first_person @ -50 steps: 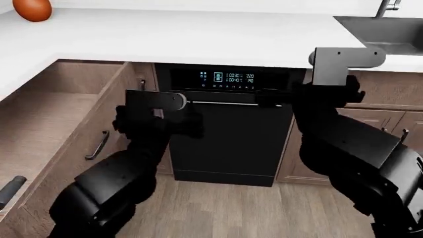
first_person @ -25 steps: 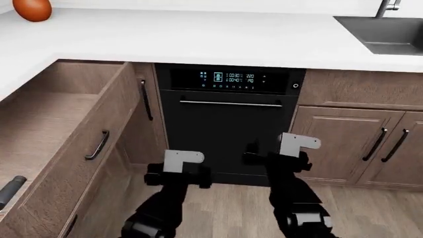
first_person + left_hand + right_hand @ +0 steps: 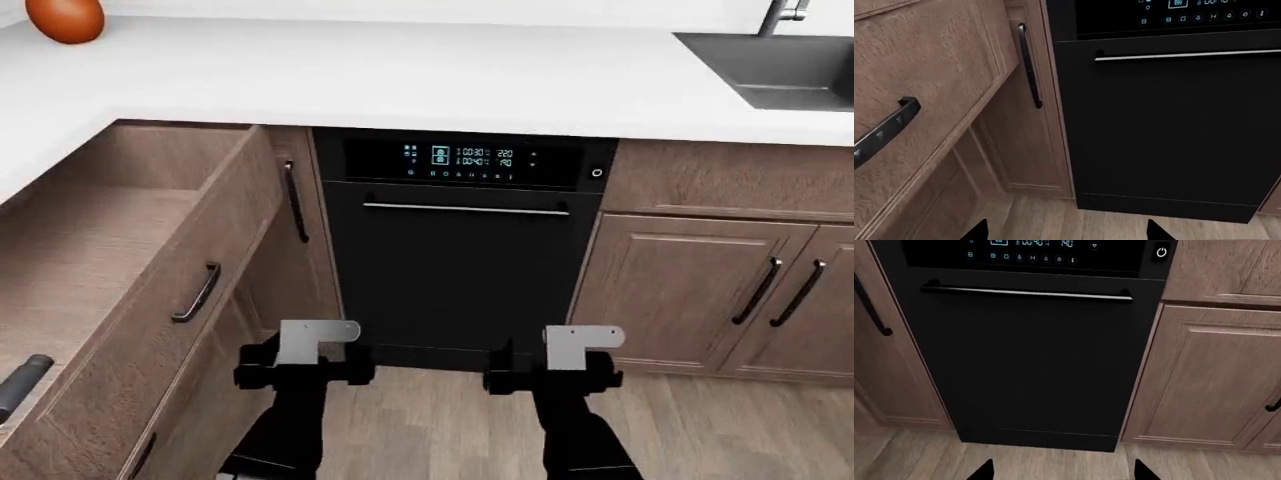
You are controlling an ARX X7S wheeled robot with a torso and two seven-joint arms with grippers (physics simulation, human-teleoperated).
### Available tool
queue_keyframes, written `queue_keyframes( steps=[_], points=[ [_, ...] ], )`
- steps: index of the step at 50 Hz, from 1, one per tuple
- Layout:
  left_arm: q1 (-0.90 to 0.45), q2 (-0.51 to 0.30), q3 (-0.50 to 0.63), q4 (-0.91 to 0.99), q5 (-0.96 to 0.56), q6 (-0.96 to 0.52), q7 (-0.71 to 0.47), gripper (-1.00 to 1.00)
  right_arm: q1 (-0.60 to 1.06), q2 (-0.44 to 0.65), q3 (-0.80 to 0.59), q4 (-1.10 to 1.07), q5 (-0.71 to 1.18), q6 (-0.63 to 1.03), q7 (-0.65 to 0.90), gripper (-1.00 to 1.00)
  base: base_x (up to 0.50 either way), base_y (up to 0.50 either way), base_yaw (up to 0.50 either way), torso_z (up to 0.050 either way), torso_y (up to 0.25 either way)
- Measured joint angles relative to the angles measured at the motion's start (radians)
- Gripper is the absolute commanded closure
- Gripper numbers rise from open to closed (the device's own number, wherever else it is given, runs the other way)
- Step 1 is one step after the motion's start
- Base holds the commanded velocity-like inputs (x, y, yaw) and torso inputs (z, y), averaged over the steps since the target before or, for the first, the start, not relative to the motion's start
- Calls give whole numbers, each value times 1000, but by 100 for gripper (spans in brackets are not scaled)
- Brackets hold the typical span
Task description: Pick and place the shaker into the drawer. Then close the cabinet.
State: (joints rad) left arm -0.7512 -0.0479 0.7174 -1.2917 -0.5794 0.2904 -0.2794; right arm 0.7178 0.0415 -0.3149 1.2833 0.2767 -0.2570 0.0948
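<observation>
The drawer [image 3: 94, 250] stands pulled open at the left, brown wood-grain, with a dark bar handle [image 3: 198, 292] on its flat front. A dark grey cylinder [image 3: 19, 387] lies on the drawer floor at the view's left edge; it looks like the shaker, mostly cut off. My left gripper [image 3: 304, 372] hangs low beside the drawer front, open and empty. The right gripper [image 3: 554, 375] hangs level with it before the dishwasher, open too. In the left wrist view the drawer front [image 3: 921, 75] fills one side, and the fingertips [image 3: 979, 231] stand wide apart.
A black dishwasher [image 3: 461, 270] with a lit panel sits straight ahead under the white counter [image 3: 400, 75]. An orange round thing [image 3: 63, 17] rests on the counter's far left. Panelled cabinet doors [image 3: 694, 290] and a sink [image 3: 781, 65] are at the right. Wood floor [image 3: 441, 420] lies below.
Both arms have dropped from in front of the dishwasher's top down to near the floor and drawn back toward me. Both grippers are still empty.
</observation>
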Motion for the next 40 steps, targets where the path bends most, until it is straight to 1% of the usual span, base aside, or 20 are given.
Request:
queue_keyframes(
  steps=[7,14,27,40],
  points=[
    [10,4,-122,-8,115,7,32,-100,-1,-2,59,12,-36,-13,-11,-100,0,0,0,0,0],
    [16,9,-225,-12,212,10,55,-100,-2,-6,87,18,-79,-31,-17,-100,27,-3,0,0,0],
    [25,19,-376,-16,338,8,91,-100,-8,-12,121,23,-119,-68,-46,-100,432,-291,0,1,0],
    [26,27,-477,-16,415,3,121,-100,-9,-15,140,23,-143,-81,-61,-100,459,-249,0,0,0]
  ],
)
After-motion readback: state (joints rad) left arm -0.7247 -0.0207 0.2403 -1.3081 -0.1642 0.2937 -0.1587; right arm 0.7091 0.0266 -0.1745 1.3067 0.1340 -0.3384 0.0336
